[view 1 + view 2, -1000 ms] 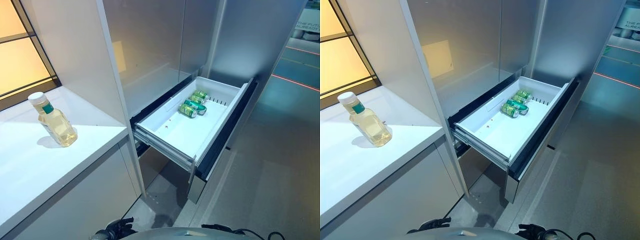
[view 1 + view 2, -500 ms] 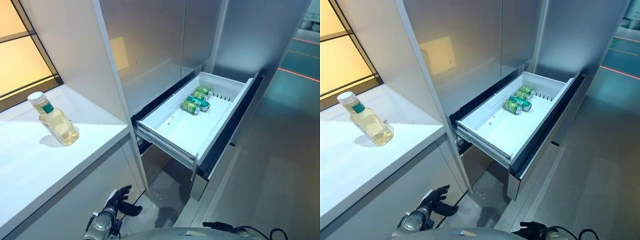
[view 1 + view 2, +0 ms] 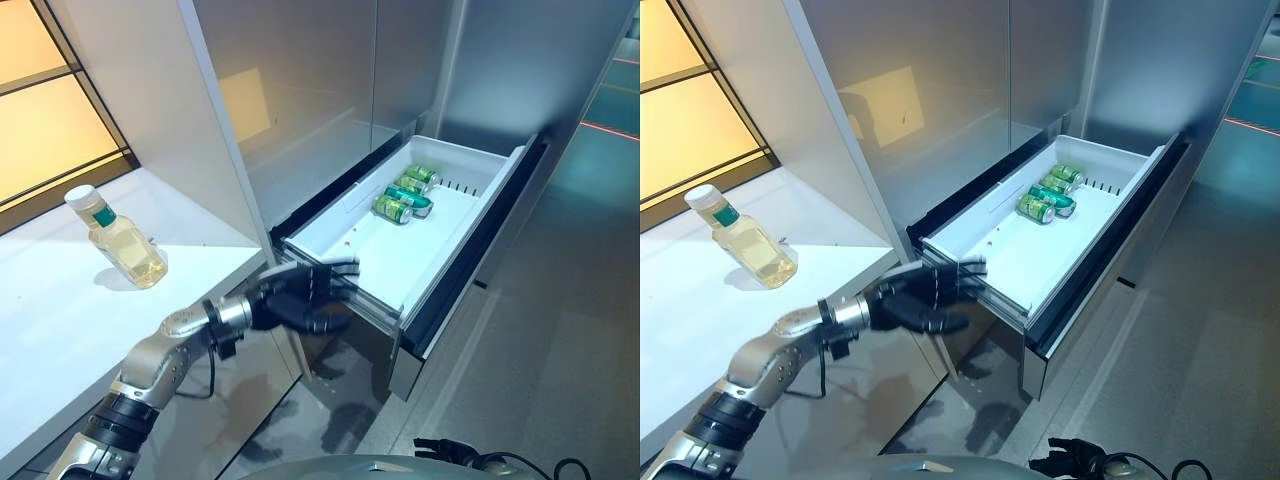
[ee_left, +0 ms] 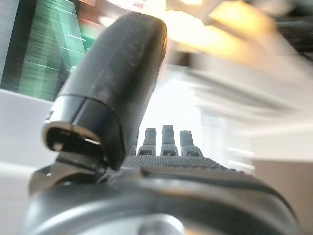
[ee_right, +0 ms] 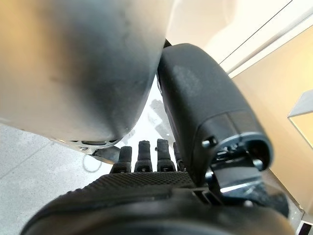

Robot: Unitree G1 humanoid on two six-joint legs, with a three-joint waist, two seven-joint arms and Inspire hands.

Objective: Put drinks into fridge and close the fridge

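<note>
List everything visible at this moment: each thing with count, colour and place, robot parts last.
Green drink cans: three, green with silver ends, lying on their sides at the far end of the open drawer.
Clear plastic bottle of pale yellow drink: one, white cap and green neck band, upright on the counter.
White fridge drawer: one, pulled out, dark front panel.
White counter: one, left of the fridge.
Silver-grey fridge door panels: above the drawer.
Amber-lit window: behind the counter.
Grey floor: right of the fridge.
Left hand: dark, fingers straight, raised in front of the drawer's near corner.
Right hand: dark, low at the bottom edge, fingers straight in its wrist view.
</note>
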